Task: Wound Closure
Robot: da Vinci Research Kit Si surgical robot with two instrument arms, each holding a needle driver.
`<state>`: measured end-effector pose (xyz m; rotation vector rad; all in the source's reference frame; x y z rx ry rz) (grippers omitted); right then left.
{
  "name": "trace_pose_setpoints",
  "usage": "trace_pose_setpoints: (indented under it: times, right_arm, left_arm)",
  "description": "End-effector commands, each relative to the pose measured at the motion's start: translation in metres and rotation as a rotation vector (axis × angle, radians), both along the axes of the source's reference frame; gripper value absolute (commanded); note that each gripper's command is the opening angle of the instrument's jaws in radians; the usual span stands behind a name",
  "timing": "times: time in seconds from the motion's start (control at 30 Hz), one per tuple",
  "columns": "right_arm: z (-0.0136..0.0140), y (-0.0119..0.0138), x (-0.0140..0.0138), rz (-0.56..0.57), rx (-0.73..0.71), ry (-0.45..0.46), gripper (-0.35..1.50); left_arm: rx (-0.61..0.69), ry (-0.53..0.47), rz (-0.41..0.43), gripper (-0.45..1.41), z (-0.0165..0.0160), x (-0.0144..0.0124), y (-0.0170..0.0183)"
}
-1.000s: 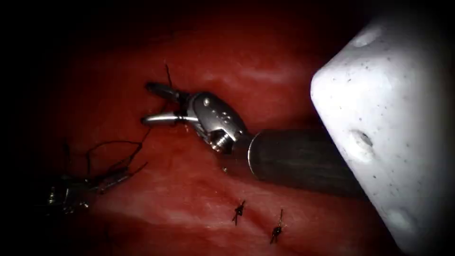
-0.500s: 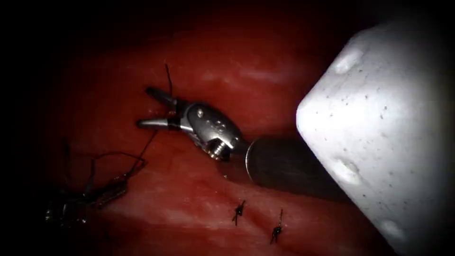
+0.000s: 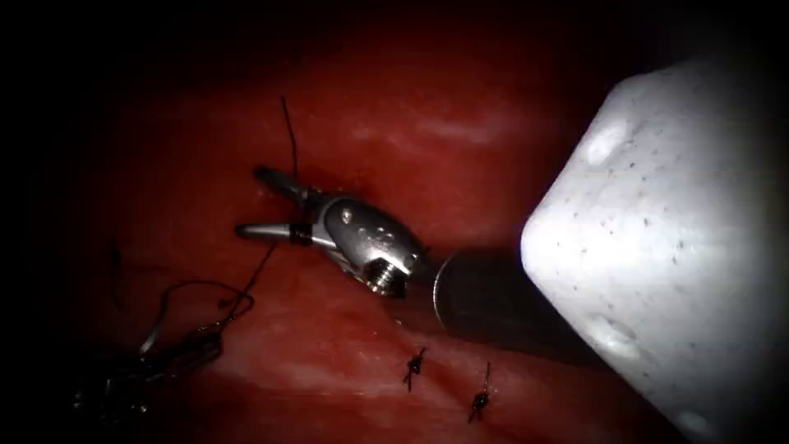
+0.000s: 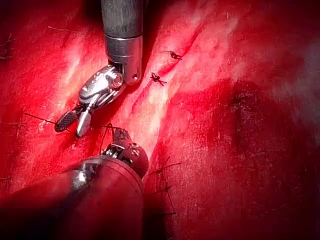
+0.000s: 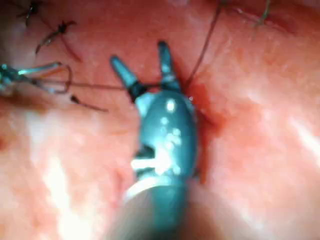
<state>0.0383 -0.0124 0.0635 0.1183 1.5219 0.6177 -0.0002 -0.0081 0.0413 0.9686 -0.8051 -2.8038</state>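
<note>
My right tool [image 3: 249, 202] comes in from the right over the tissue [image 3: 460, 164] with its jaws open and empty. A dark thread [image 3: 289, 136] runs down from above, crosses the gap between the jaws near their hinge, and goes on down-left to my left tool [image 3: 201, 345], which lies dim at the lower left. The left tool's jaws look shut on the thread, with a loop of thread [image 3: 177, 288] lying beside them. In the right wrist view the open jaws [image 5: 139, 54] straddle the thread [image 5: 100, 86], which leads to the left tool [image 5: 30, 75]. The left wrist view has both the right tool [image 4: 73, 126] and the left tool [image 4: 120, 134].
Two tied stitches with short cut ends [image 3: 415, 367] [image 3: 478, 401] sit on the cut below the right tool's shaft [image 3: 485, 300]. They also appear in the left wrist view [image 4: 157, 78] [image 4: 174, 55]. Red fluid wets the tissue.
The right tool has shifted slightly down with its jaws still open around the thread. The left tool has drawn down and to the left, taking the thread with it.
</note>
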Motion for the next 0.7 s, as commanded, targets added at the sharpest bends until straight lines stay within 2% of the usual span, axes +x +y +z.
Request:
trace_pose_setpoints:
  times: [0.03, 0.37, 0.7]
  right_arm:
    - [0.0005, -0.0006, 0.0002, 0.013, -0.012, -0.005, 0.73]
    - [0.0014, 0.0002, -0.0004, 0.091, -0.029, -0.074, 0.73]
    - [0.0019, 0.0007, -0.0012, 0.118, -0.028, -0.093, 0.73]
  left_arm:
    - [0.003, -0.002, 0.001, -0.45, 0.0008, -0.0007, 0.0000]
    - [-0.002, 0.000, 0.001, -0.45, 0.0007, -0.0011, 0.0002]
    - [-0.004, -0.002, -0.001, -0.45, 0.0004, -0.0014, 0.0001]
